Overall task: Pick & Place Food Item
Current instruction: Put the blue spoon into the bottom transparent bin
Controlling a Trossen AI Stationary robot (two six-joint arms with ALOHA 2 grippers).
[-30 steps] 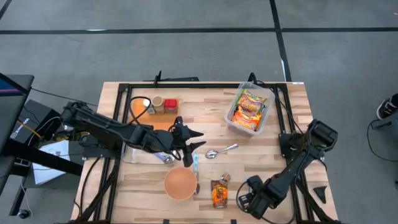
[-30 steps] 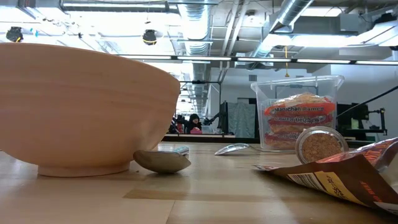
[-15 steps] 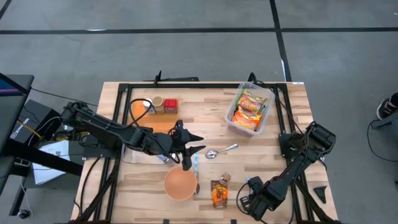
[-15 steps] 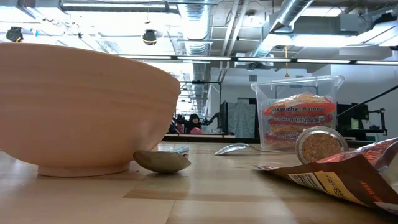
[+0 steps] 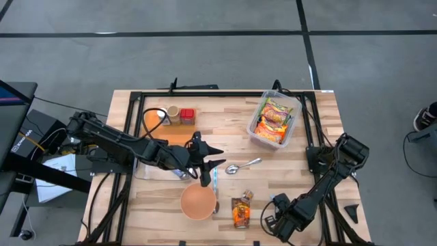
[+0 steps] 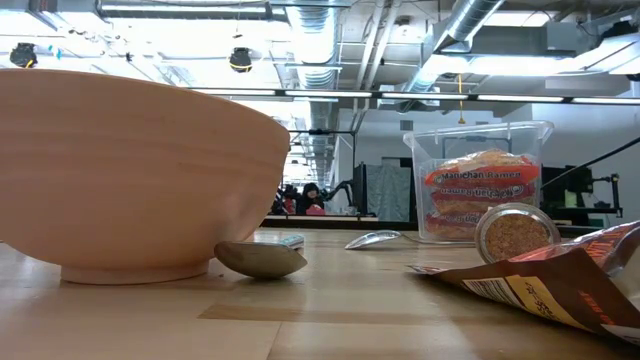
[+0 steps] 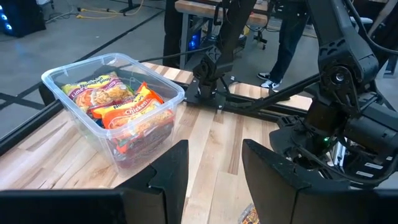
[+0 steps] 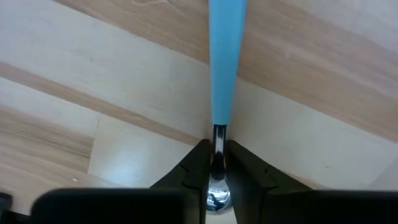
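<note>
A clear tub of noodle packets [image 5: 274, 119] stands at the far right and also shows in the left wrist view [image 7: 118, 106]. An orange-brown snack packet [image 5: 240, 212] lies flat near the front edge. My left gripper [image 5: 217, 154] is open and empty over the table's middle, pointing toward the right edge; its fingers show apart in its wrist view [image 7: 214, 180]. My right gripper [image 5: 270, 222] is low at the near right, its fingers hidden in the high view. In its wrist view it [image 8: 216, 168] is shut on a blue-handled utensil [image 8: 225, 62]. My right gripper pinches the utensil's thin metal neck [image 8: 218, 134] between its two fingers, just below the blue handle. The handle runs straight on away from the fingers, close over the wooden table top. Whether the utensil rests on the table I cannot tell.
A tan bowl [image 5: 198, 202] sits near the front, with a blue-handled utensil [image 5: 214, 181] beside it; whether this is the held one I cannot tell. A metal spoon [image 5: 242, 166], a spice jar [image 6: 515, 232] and an orange plate [image 5: 151, 119] with jars [image 5: 173, 113] are also there.
</note>
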